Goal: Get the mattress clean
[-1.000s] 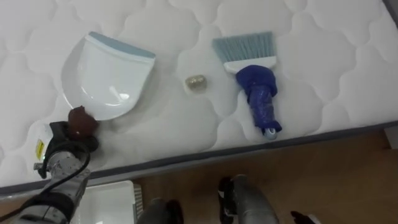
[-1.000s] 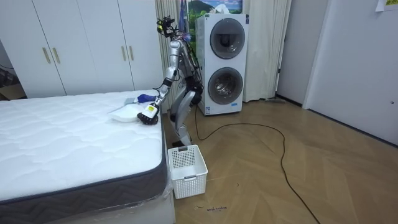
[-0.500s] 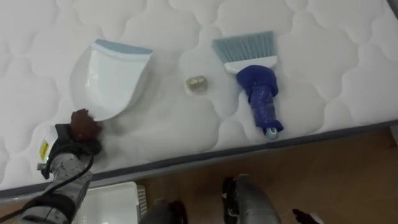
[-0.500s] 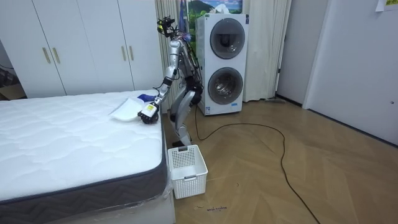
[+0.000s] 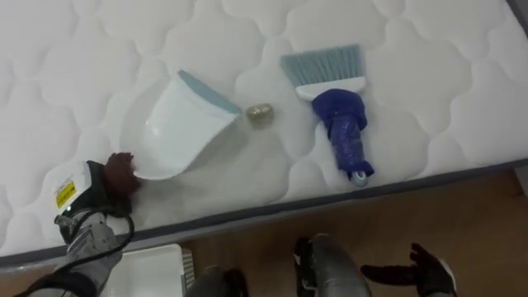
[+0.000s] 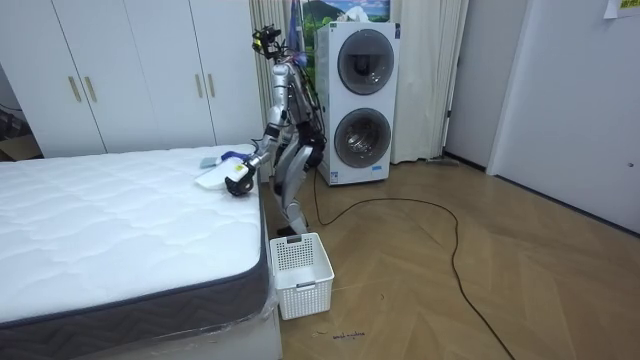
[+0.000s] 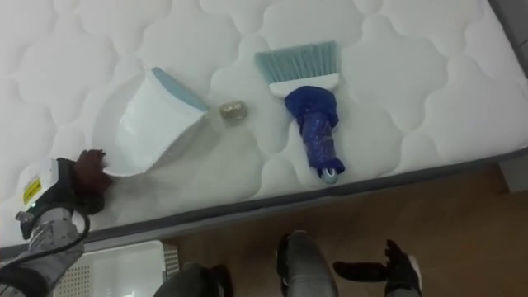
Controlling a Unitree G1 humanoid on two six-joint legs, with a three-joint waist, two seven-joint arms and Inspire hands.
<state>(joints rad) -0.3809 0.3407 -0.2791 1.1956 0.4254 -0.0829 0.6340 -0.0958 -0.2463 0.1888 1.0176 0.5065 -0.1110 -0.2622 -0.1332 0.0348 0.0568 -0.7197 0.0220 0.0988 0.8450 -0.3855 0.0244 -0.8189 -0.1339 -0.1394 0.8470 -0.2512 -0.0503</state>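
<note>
A white dustpan [image 5: 183, 124] with a blue lip lies tilted on the white mattress [image 5: 412, 58]. Its lip points right, close to a small crumpled pale wad [image 5: 260, 113]. My left hand [image 5: 103, 186] is shut on the dustpan's handle at the bed's near edge. To the right lies a hand brush [image 5: 334, 103] with pale blue bristles and a dark blue handle, untouched. My right hand [image 5: 417, 268] hangs open below the bed's edge, over the floor. In the room view I stand at the bed's side with the dustpan [image 6: 213, 177] raised a little.
A white slatted basket [image 6: 300, 272] [image 5: 148, 268] stands on the wooden floor beside the bed, under my left arm. Two stacked washing machines [image 6: 358, 100] are behind me. The mattress edge [image 5: 272, 206] runs across the near side.
The dustpan has swung round and tilted, its lip now next to the wad. My left hand shifted slightly right. My right hand has come into view at the lower right.
</note>
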